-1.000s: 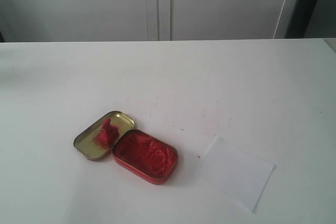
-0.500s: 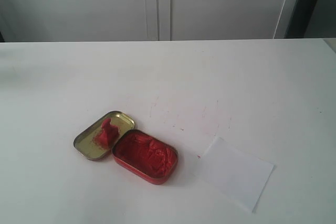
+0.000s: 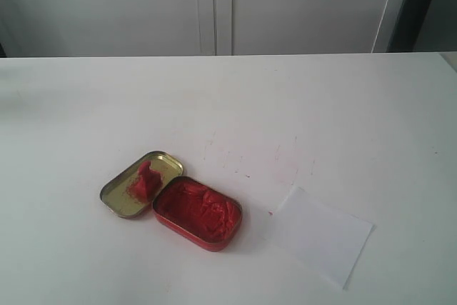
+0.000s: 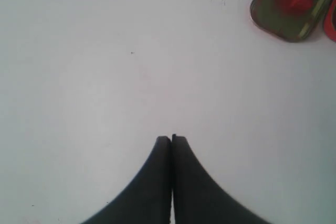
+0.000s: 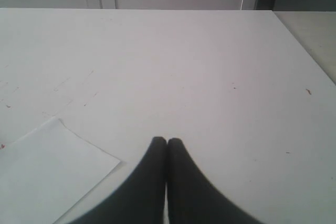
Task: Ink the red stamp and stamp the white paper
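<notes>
The white table [image 3: 321,105] fills most of the exterior view, its far edge running along pale cabinet doors [image 3: 214,5], with faint red specks scattered across its middle. Neither arm shows in that view. In the left wrist view, the left gripper [image 4: 171,139] hangs over bare tabletop with its two dark jaws pressed together on nothing. The right gripper [image 5: 167,141] is likewise closed and empty, over bare table by the right edge, with a corner of the sheet close beside it. The white paper [image 3: 319,235] lies flat near the front edge, toward the front right corner, turned at an angle to the edges. No imprint can be made out on it. The red oblong tin [image 3: 198,212] of ink paste sits open near the front edge, left of the middle, apart from the paper. The gold lid [image 3: 118,198] lies touching the tin on the side toward the left edge, inner face up. The red stamp [image 3: 145,180] appears to sit inside that lid, though it is hard to tell apart from the red smear around it.
</notes>
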`<act>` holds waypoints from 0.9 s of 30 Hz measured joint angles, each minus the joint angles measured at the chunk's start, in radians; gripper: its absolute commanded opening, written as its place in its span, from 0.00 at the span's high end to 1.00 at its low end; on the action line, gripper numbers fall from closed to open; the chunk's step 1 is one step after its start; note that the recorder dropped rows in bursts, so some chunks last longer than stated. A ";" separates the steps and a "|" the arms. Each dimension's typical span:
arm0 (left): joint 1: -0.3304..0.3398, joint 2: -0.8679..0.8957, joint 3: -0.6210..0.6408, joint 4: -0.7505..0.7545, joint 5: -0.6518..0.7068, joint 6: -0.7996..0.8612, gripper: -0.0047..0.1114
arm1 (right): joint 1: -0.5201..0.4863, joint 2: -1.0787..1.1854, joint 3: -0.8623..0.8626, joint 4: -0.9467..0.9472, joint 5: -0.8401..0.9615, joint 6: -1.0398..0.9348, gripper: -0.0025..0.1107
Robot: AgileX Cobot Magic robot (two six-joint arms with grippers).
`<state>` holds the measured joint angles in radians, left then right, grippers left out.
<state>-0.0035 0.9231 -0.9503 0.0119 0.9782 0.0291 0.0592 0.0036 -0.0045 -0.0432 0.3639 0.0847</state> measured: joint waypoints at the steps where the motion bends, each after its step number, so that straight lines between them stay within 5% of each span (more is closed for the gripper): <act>1: 0.000 0.018 0.000 0.000 0.002 0.002 0.96 | 0.000 0.000 0.000 0.000 0.000 0.000 0.98; 27: 0.000 0.438 -0.181 -0.177 0.099 0.060 0.96 | 0.000 0.000 0.000 0.000 0.000 0.000 0.98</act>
<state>-0.0035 1.3614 -1.1316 -0.1655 1.0769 0.0892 0.0592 0.0036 -0.0045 -0.0432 0.3639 0.0847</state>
